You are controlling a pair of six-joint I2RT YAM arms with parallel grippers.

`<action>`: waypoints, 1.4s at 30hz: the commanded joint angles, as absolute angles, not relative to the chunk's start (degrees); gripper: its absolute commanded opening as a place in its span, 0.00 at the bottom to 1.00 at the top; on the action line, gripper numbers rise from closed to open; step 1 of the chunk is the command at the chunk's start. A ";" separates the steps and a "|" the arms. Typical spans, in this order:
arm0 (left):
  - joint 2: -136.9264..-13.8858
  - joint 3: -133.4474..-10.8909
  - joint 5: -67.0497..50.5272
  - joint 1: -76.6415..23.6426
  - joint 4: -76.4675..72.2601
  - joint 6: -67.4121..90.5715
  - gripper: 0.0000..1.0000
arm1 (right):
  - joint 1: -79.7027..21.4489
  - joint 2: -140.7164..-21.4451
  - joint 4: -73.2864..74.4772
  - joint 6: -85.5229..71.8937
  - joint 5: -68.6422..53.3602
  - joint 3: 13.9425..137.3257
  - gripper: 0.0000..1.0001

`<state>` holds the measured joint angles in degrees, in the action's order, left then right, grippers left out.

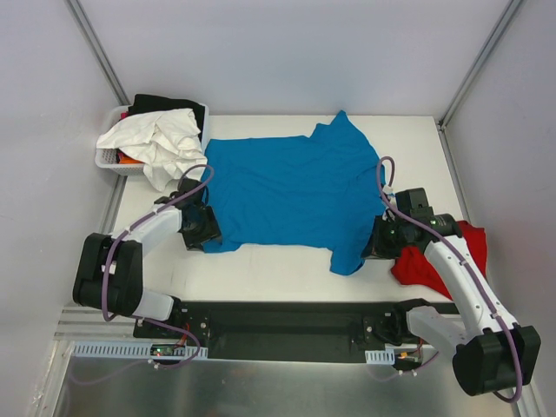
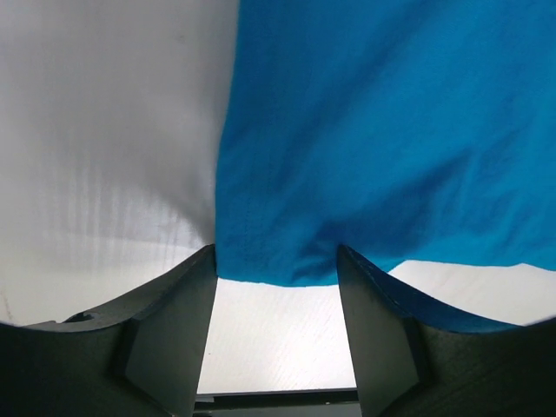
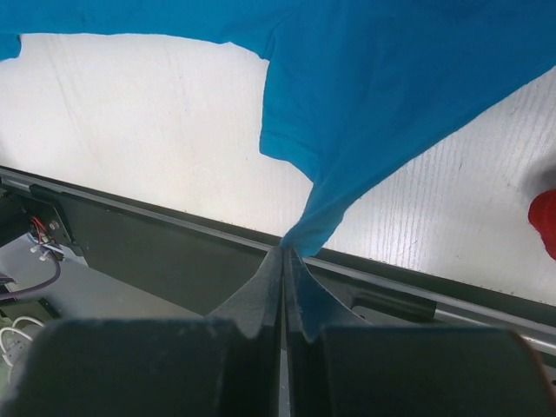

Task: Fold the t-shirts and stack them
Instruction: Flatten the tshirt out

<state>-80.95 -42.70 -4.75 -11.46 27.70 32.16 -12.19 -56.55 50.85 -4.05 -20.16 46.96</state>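
Right gripper (image 3: 283, 252): black fingers pressed flat together, pinching a bunched tip of the blue t-shirt (image 3: 391, 104). The cloth rises from the pinch in a taut, narrowing wedge and looks like the near sleeve end.

Left gripper (image 2: 276, 261): curved black fingers at a middling gap. The hem corner of the same shirt lies between them, not pinched. Stitch line visible along the hem, smooth matte knit.

Top view: blue shirt spread mostly flat across the middle of the white, fine-grained table (image 1: 261, 261), sleeves at the right end, shallow wrinkles.

Red t-shirt (image 1: 439, 261) is a crumpled heap at the right table edge, partly under the right arm.

Back-left: white slotted plastic basket (image 1: 109, 165), rumpled white cloth (image 1: 161, 139) spilling over its rim, black cloth (image 1: 161, 104) behind.
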 commanded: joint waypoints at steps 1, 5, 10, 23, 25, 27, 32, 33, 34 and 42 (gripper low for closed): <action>-81.65 -44.91 -6.94 -13.27 26.63 31.46 0.57 | -11.87 -55.11 52.29 -4.92 -19.60 46.67 0.01; -80.77 -43.51 -6.77 -14.06 26.37 31.99 0.47 | -11.86 -54.84 52.29 -5.18 -19.51 46.58 0.01; -79.37 -42.01 -6.77 -14.06 26.54 31.82 0.20 | -11.78 -55.02 52.21 -5.19 -19.69 46.41 0.01; -72.07 -38.06 -6.77 -14.15 29.97 31.99 0.09 | -11.78 -55.90 51.24 -5.54 -19.86 46.14 0.01; -71.28 -37.88 -6.42 -14.15 30.67 31.91 0.00 | -11.86 -56.07 50.80 -5.80 -20.04 46.05 0.01; -71.28 -37.62 -6.24 -14.15 30.94 31.90 0.00 | -11.86 -56.34 50.36 -6.06 -20.21 45.97 0.01; -71.37 -37.88 -6.15 -14.15 31.11 31.82 0.00 | -11.87 -56.51 49.92 -6.42 -20.39 45.70 0.01; -71.28 -38.05 -6.15 -14.15 31.29 31.64 0.00 | -11.87 -56.51 49.83 -6.42 -20.39 45.62 0.01; -71.11 -38.23 -5.98 -14.15 31.55 31.64 0.00 | -11.95 -56.43 49.92 -6.42 -20.39 45.53 0.01; -70.05 -44.20 -4.75 -14.15 36.47 30.76 0.00 | -11.87 -56.08 50.71 -6.50 -19.60 47.10 0.01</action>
